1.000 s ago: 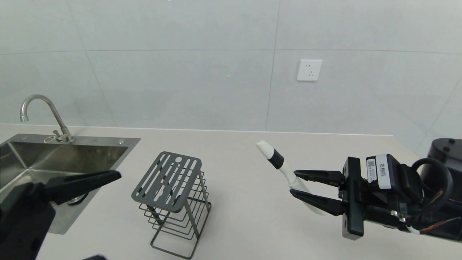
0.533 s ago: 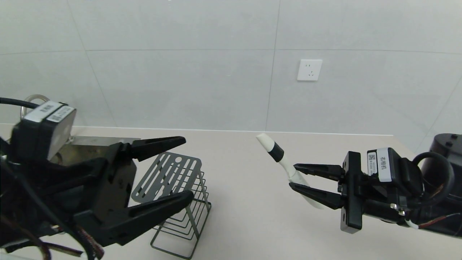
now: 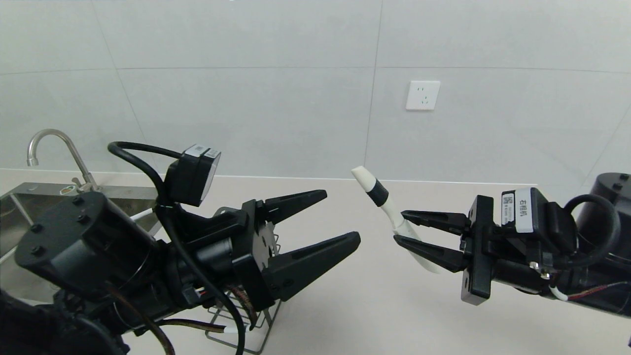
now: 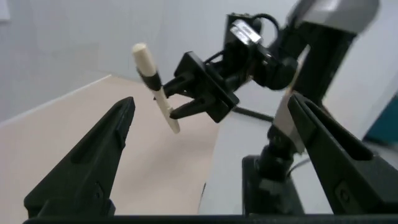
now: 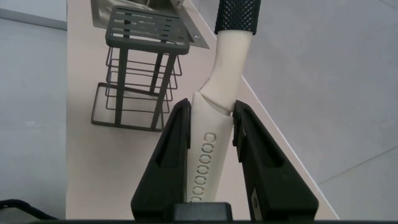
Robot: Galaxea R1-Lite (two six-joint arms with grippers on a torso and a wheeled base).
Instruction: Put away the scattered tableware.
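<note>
utensil point(image 3: 389, 216): cream-white, with a black knurled band near its far end and a row of small oval marks along the wider part
left gripper point(image 3: 342, 215): black
right gripper point(image 3: 398, 227): black
rack point(image 5: 148, 38): dark grey, top plate patterned with slots
counter point(image 3: 345, 305): plain pale beige
wall point(image 3: 246, 98): light grey tiles, thin seams
socket point(image 3: 423, 95): white
sink point(image 3: 44, 187): brushed steel
faucet point(image 3: 49, 135): silver

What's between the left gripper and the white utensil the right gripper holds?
Nothing: just air above the counter. The head view shows the left gripper open, short of the white utensil in the right gripper; the left wrist view agrees.
</note>
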